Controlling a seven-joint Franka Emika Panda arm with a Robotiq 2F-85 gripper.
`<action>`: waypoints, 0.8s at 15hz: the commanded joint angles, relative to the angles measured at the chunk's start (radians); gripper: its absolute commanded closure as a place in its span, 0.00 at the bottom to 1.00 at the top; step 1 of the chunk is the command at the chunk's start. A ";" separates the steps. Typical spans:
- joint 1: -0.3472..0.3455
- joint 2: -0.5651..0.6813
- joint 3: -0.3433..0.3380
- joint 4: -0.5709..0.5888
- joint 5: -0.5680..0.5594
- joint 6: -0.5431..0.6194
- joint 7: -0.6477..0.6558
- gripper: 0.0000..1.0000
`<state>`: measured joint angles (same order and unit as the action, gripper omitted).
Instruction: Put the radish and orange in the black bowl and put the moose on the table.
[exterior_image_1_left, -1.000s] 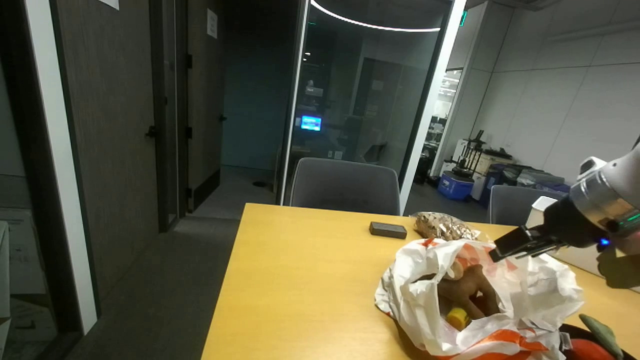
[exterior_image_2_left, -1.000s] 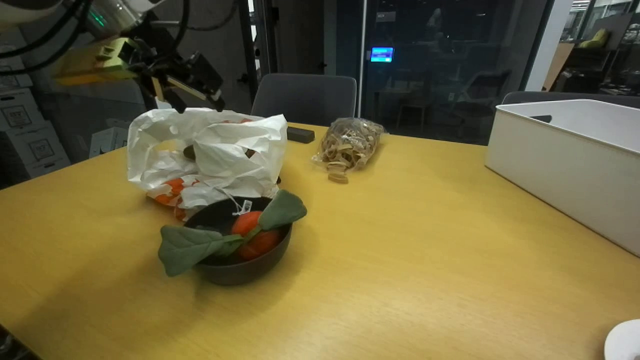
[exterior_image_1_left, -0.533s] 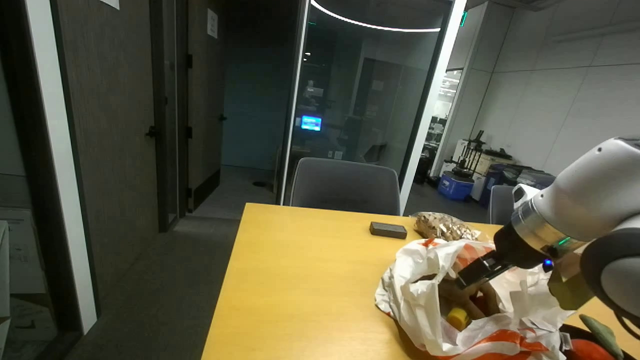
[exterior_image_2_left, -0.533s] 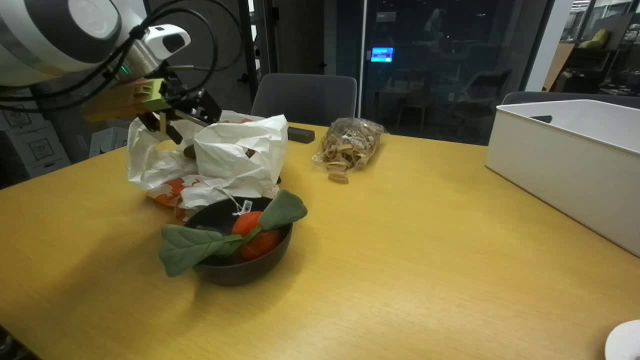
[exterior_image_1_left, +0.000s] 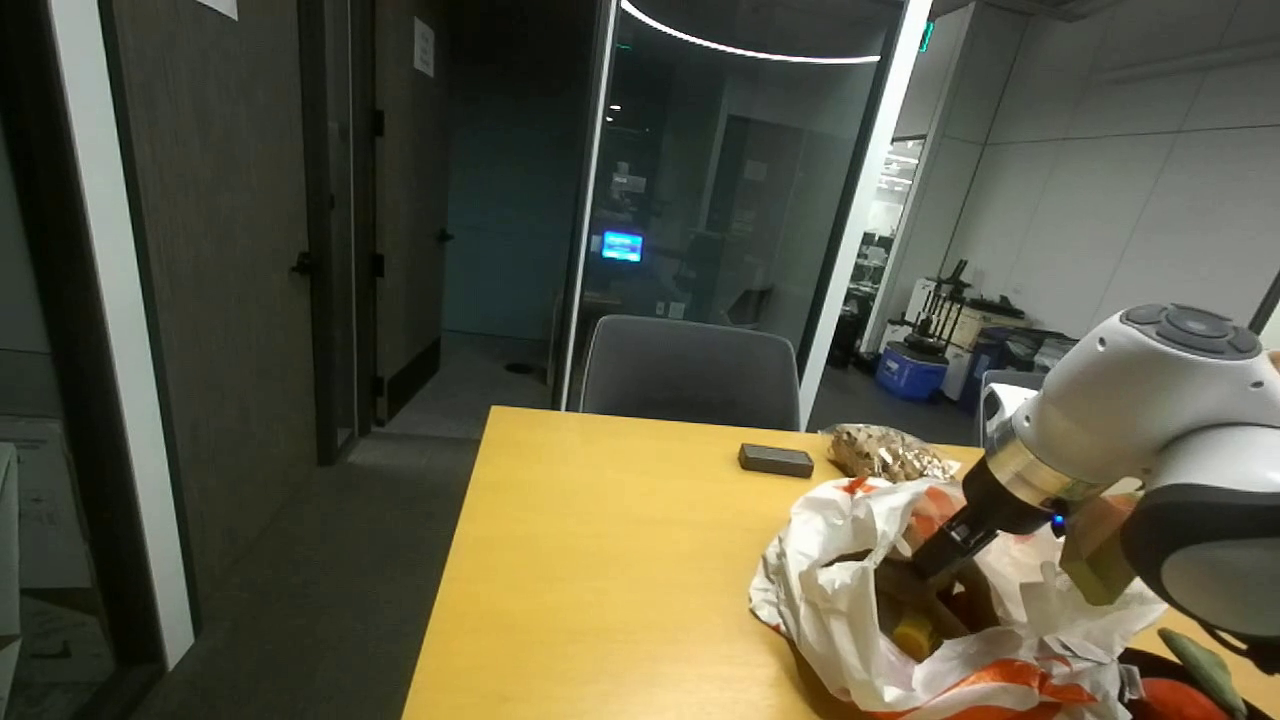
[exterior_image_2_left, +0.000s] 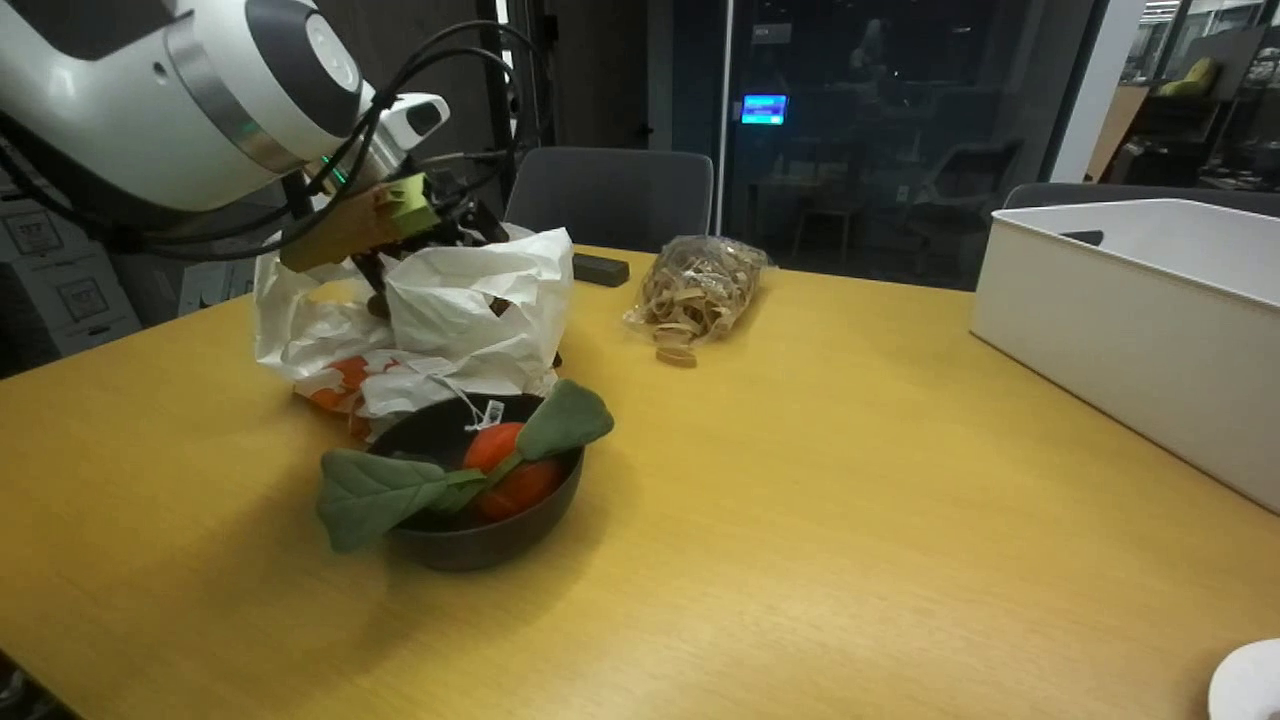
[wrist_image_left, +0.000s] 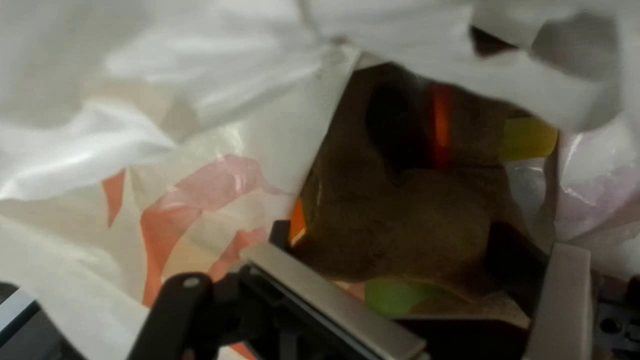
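Note:
A brown plush, which looks like the moose, lies inside a crumpled white and orange plastic bag on the table. In the wrist view the moose fills the space between my fingers. My gripper is open, fingers wide apart, reaching down into the bag at the moose. In an exterior view its fingers are hidden behind the bag. The black bowl stands in front of the bag. It holds red-orange round produce with green leaves; I cannot tell radish from orange.
A yellow item and a green one are also in the bag. A dark block and a clear bag of tan pieces lie behind. A white bin stands to one side. A white round object is at a corner.
My gripper has moved from above the bag down into its opening, with the fingers now at the moose. The bag, the bowl and its contents have stayed in place.

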<state>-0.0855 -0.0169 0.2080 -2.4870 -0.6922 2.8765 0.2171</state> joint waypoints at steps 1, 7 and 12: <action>0.010 0.097 0.009 0.071 0.031 0.001 -0.031 0.00; 0.003 0.141 0.008 0.097 0.064 0.029 -0.030 0.51; -0.002 0.124 0.021 0.082 0.144 0.027 -0.060 0.85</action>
<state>-0.0780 0.1082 0.2142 -2.4083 -0.6037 2.8934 0.1984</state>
